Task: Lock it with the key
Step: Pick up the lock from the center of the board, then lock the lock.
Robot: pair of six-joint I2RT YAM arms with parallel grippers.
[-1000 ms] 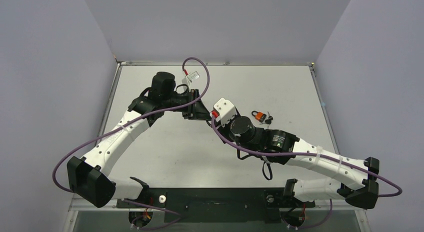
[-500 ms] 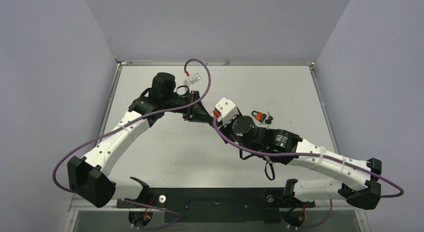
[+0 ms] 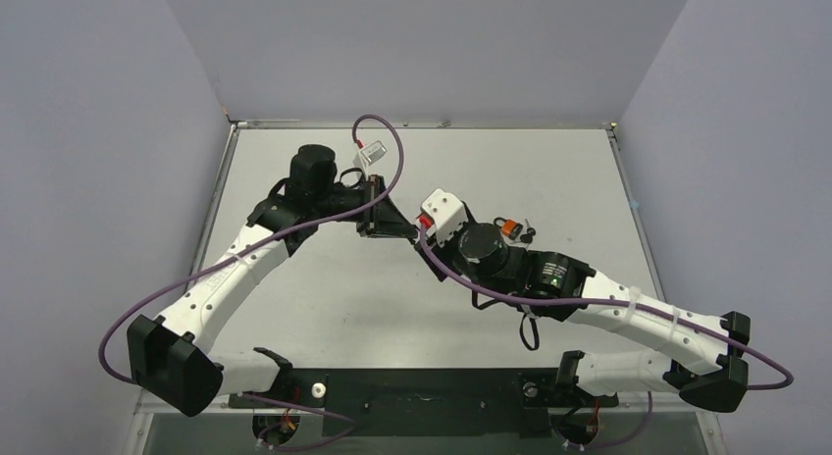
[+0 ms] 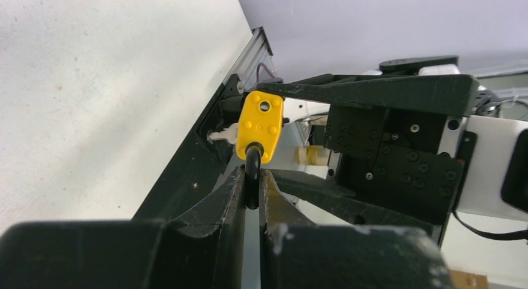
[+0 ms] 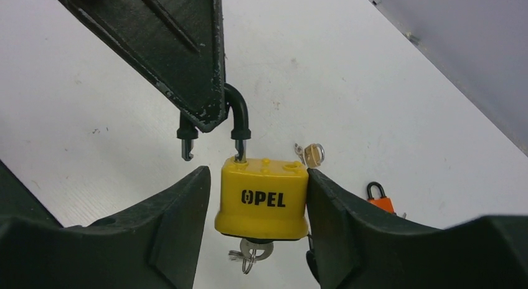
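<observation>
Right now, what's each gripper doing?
Left gripper: shut on the shackle.
Right gripper: holding the yellow padlock by its body.

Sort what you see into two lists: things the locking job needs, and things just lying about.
Needed: yellow padlock, body in the right gripper, shackle in the left gripper; key in its base.
Lying about: orange padlock; loose keys on the table.

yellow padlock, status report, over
Right gripper clamped on yellow padlock. Left gripper shut on shackle, one leg out. Key under body. Orange padlock lies apart.
</observation>
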